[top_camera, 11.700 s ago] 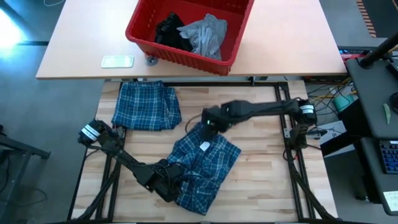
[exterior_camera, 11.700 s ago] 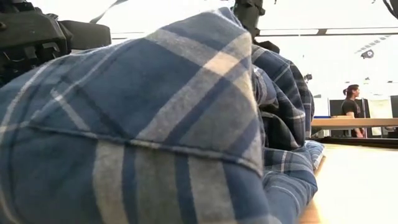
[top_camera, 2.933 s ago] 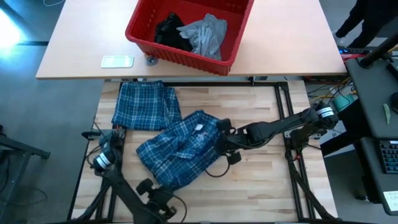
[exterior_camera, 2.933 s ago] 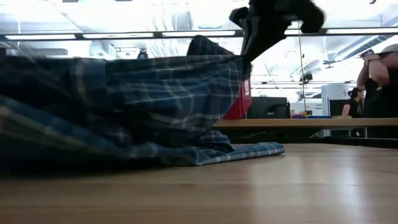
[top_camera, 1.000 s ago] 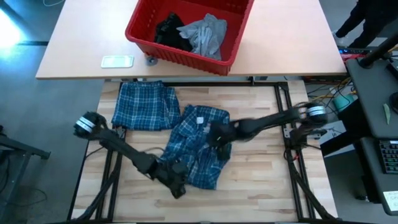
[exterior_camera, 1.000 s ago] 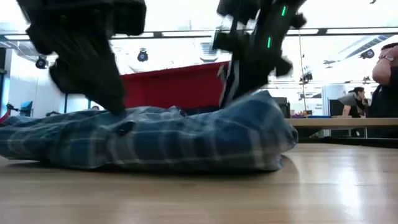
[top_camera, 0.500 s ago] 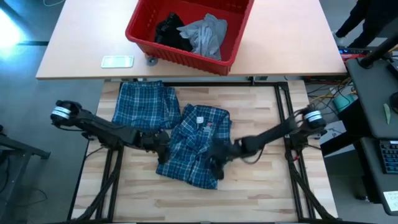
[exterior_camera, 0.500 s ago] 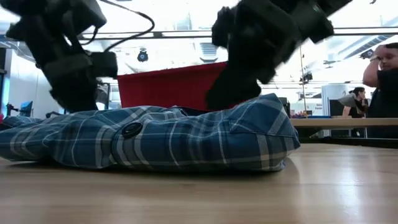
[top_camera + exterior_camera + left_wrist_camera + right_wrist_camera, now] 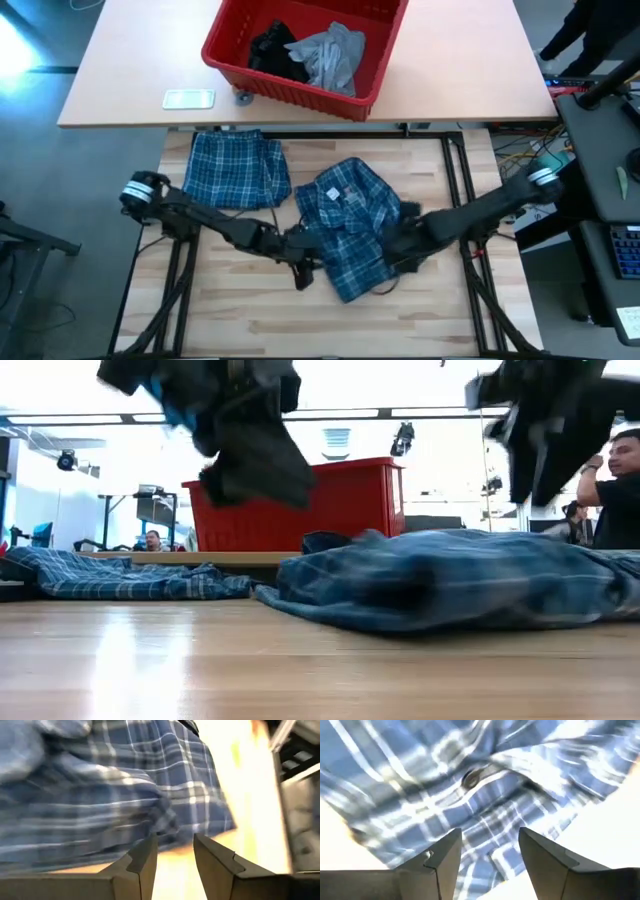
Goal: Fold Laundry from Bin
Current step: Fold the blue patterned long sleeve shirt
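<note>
On the wooden tabletop (image 9: 240,300) in front of me a blue-and-white plaid shirt (image 9: 350,225) lay in a crumpled heap near the middle, collar tag facing up. My left gripper (image 9: 303,268) moved above the table at the shirt's left edge; through my left wrist camera its fingers (image 9: 142,862) stood apart with a narrow gap, empty, the plaid cloth just beyond the tips. My right gripper (image 9: 398,245) hovered at the shirt's right edge, and its fingers (image 9: 540,852) were parted too, holding nothing, with a shirt button (image 9: 469,779) visible past them. A second plaid garment (image 9: 235,170), folded flat, lay at the far left corner of my tabletop. The red bin (image 9: 300,45) stood on the neighbouring lighter table (image 9: 460,70) beyond, with a light grey T-shirt (image 9: 330,55) and a small black garment (image 9: 275,50) inside it. From the low camera a person (image 9: 615,480) showed at the right edge of the room.
</note>
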### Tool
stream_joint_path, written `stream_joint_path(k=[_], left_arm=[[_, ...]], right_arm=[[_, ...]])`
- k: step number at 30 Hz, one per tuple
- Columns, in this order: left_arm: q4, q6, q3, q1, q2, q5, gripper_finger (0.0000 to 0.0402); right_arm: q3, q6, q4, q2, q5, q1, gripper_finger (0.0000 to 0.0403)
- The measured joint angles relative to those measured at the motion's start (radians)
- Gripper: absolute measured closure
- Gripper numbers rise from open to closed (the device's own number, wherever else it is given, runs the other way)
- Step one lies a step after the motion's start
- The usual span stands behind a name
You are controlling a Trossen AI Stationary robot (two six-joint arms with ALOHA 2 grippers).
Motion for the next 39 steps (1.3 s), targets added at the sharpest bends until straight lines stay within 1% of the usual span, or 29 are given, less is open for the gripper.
stream_joint_path(k=[2,3,5,8,9,12,15,16,17,19,20,22,24,26,28,30,32,33,35,37,39], left_arm=[[-0.112,0.078,0.048,0.023,-0.024,-0.034,0.0288],[-0.158,0.110,0.054,0.045,-0.035,-0.042,0.0288],[-0.188,0.150,0.051,0.096,-0.039,-0.049,0.0288],[-0.208,0.185,0.018,0.192,-0.025,-0.076,0.0288],[-0.196,0.197,0.012,0.226,-0.013,-0.089,0.0288],[-0.205,0.232,-0.004,0.319,0.036,-0.105,0.0288],[-0.194,0.261,-0.009,0.368,0.096,-0.106,0.0288],[-0.172,0.267,-0.009,0.373,0.122,-0.105,0.0288],[-0.147,0.269,-0.007,0.374,0.149,-0.103,0.0288],[-0.123,0.264,-0.003,0.367,0.196,-0.085,0.0288],[-0.111,0.251,0.000,0.359,0.217,-0.060,0.0288],[-0.095,0.218,0.005,0.326,0.249,-0.007,0.0288],[-0.091,0.152,0.006,0.268,0.255,0.042,0.0291],[-0.091,0.064,0.012,0.196,0.240,0.073,0.0295],[-0.070,0.001,0.024,0.119,0.213,0.094,0.0300],[-0.063,-0.024,0.053,0.053,0.193,0.096,0.0303],[-0.063,-0.027,0.104,0.001,0.164,0.054,0.0304],[-0.074,-0.027,0.130,-0.014,0.150,0.030,0.0305],[-0.150,-0.027,0.173,-0.020,0.139,-0.009,0.0305],[-0.238,-0.028,0.205,-0.016,0.146,-0.037,0.0305],[-0.323,-0.027,0.239,-0.014,0.146,-0.072,0.0305]], right_arm=[[-0.012,0.078,0.005,-0.106,0.022,0.012,0.0211],[-0.019,0.125,0.047,-0.153,0.033,0.020,0.0211],[-0.039,0.215,0.158,-0.226,0.081,0.038,0.0211],[-0.095,0.267,0.388,-0.260,0.168,0.069,0.0211],[-0.119,0.273,0.460,-0.249,0.178,0.075,0.0211],[-0.180,0.286,0.655,-0.163,0.175,0.079,0.0211],[-0.199,0.341,0.764,-0.037,0.153,0.081,0.0211],[-0.200,0.378,0.773,0.008,0.140,0.082,0.0211],[-0.202,0.413,0.764,0.050,0.109,0.082,0.0211],[-0.201,0.458,0.731,0.119,0.001,0.082,0.0211],[-0.198,0.473,0.695,0.142,-0.053,0.083,0.0211],[-0.185,0.489,0.570,0.163,-0.149,0.098,0.0211],[-0.178,0.489,0.391,0.151,-0.201,0.127,0.0211],[-0.179,0.489,0.172,0.107,-0.199,0.153,0.0211],[-0.179,0.499,-0.020,0.035,-0.146,0.179,0.0211],[-0.180,0.508,-0.145,-0.048,-0.093,0.202,0.0211],[-0.181,0.512,-0.146,-0.144,-0.048,0.230,0.0211],[-0.181,0.511,-0.110,-0.187,-0.018,0.241,0.0211],[-0.181,0.488,0.002,-0.260,0.060,0.265,0.0211],[-0.188,0.433,0.141,-0.291,0.145,0.284,0.0211],[-0.203,0.344,0.278,-0.288,0.194,0.288,0.0211]])
